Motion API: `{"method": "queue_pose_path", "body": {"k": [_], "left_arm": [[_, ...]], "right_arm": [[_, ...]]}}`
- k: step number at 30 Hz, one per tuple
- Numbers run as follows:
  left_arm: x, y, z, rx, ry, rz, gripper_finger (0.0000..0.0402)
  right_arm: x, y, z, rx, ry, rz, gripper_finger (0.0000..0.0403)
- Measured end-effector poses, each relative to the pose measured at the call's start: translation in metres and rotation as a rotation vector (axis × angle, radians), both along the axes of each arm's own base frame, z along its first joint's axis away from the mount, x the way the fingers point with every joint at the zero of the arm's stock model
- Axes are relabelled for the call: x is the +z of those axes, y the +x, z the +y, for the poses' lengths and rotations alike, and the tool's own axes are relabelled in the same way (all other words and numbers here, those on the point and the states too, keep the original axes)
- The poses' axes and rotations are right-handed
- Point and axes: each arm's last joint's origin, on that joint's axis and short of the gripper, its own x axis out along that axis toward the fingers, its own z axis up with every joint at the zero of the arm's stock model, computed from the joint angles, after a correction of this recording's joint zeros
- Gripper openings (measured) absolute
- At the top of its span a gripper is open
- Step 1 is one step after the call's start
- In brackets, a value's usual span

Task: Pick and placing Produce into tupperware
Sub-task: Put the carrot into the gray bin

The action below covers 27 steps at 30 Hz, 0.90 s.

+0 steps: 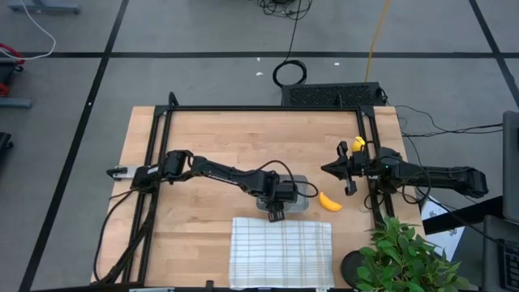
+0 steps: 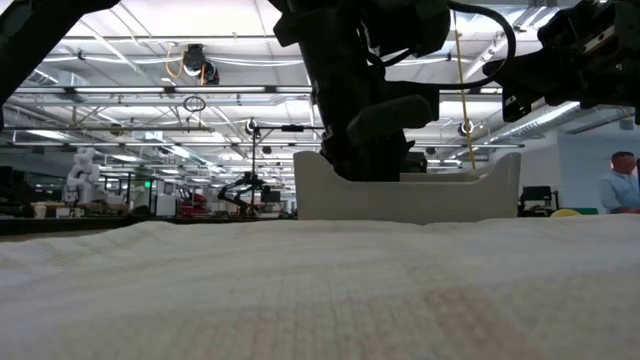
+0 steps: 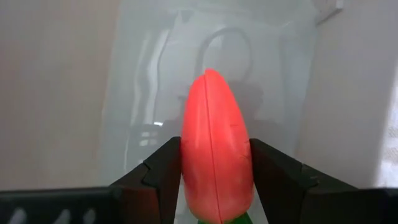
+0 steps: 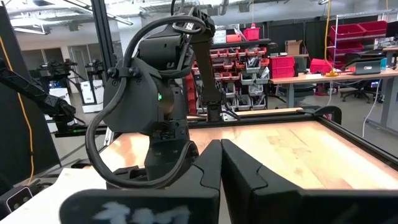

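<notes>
The left gripper points down into the tupperware, its fingers squeezing the carrot. The right gripper is closed tight on nothing, held over the counter near the banana.

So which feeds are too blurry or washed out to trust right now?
Low view: the white grid-striped cloth fills the foreground as a soft blur. Left wrist view: the orange toy carrot between the left gripper jaws is soft, and the translucent grey-clear plastic container behind it looks hazy. High view: evenly lit, the curved yellow toy banana reads clearly.
</notes>
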Motion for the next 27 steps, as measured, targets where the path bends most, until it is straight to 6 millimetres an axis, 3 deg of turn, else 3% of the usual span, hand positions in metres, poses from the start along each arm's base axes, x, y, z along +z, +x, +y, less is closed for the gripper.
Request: {"method": "queue_pose_path", "body": {"k": [27], "left_arm": [[0.0000,0.0004,0.0024,-0.024,-0.015,0.003,0.0177]], "right_arm": [[-0.0001,0.0000,0.0000,0.000,0.000,0.000,0.0000]]}}
